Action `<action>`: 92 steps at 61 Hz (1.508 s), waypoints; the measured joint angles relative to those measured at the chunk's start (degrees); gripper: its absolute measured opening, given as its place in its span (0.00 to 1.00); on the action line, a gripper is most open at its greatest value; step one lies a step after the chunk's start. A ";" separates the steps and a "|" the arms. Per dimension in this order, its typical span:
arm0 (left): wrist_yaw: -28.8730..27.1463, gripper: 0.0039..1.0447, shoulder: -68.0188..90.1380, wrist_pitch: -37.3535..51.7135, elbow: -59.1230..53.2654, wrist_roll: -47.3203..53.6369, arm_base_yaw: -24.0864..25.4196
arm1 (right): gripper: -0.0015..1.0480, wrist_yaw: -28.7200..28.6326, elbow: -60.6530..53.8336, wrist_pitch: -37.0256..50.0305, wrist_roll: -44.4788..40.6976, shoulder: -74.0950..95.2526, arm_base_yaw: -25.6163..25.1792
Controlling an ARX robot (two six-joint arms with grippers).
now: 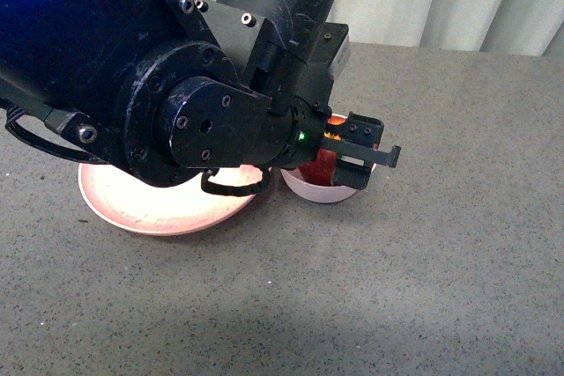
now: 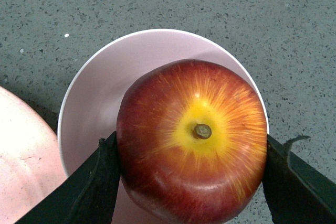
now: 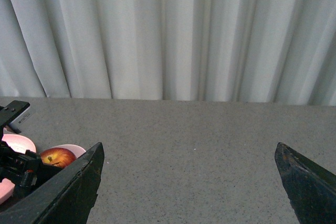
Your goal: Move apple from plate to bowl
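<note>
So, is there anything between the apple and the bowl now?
Nothing visible. The left gripper holds the apple right over the bowl, and the part of the bowl's inside that shows is bare.

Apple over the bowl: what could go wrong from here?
1. The apple looks off-centre in the left wrist view, overlapping the rim of the bowl; released so, it may hit the rim and roll off.
2. The bowl is barely wider than the apple, so the left hand, on opening, could catch the rim and tip it.
</note>
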 joint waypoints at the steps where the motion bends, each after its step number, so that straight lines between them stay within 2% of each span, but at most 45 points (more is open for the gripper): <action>1: -0.07 0.63 0.07 0.00 0.04 0.00 -0.02 | 0.91 0.00 0.00 0.00 0.00 0.00 0.00; 11: -0.37 0.64 0.42 0.00 0.09 0.02 -0.13 | 0.91 0.00 0.00 0.02 0.00 0.00 0.00; 23: -1.22 0.93 0.46 0.44 0.11 0.44 -0.37 | 0.91 0.00 0.00 0.02 0.00 0.00 0.00; 25: -1.25 0.96 0.46 0.48 0.11 0.46 -0.37 | 0.91 0.02 0.00 0.00 0.00 0.00 0.00; 42: -2.54 0.94 -4.68 5.46 -3.85 0.09 -0.35 | 0.91 0.02 0.00 0.00 0.00 0.00 0.00; 59: -6.73 0.94 -17.11 12.26 -16.31 1.70 -0.02 | 0.91 0.00 0.00 0.00 0.00 0.00 0.00; 60: -8.15 0.93 -16.98 13.64 -16.81 1.97 -0.15 | 0.91 0.00 0.00 0.02 0.00 0.00 0.00; 63: -18.45 0.84 -15.96 25.62 -20.35 3.72 -0.31 | 0.91 0.00 0.00 0.00 0.00 0.00 0.00; 64: -19.37 0.82 -15.80 28.33 -21.29 3.82 -0.28 | 0.91 -0.04 0.00 0.00 -0.02 0.00 0.00; 65: -23.58 0.79 -15.76 32.87 -23.26 4.20 -0.07 | 0.91 -0.15 0.00 0.00 -0.02 0.00 0.00; 68: -27.67 0.72 -16.35 40.68 -27.36 4.87 0.94 | 0.91 -0.07 0.00 0.00 0.00 0.00 0.00; 69: -28.70 0.67 -17.53 45.11 -30.23 5.03 2.16 | 0.91 0.00 0.00 0.00 0.00 0.00 0.00; 74: -27.04 0.50 -24.41 51.04 -37.90 5.42 6.62 | 0.91 0.17 0.00 0.00 0.00 0.00 0.00; 90: -19.15 0.05 -39.50 48.57 -51.30 5.88 14.82 | 0.91 0.00 0.00 0.00 0.00 0.00 0.00; 92: -18.32 0.04 -41.22 47.87 -52.28 5.92 15.50 | 0.91 0.02 0.00 0.00 -0.02 0.00 0.00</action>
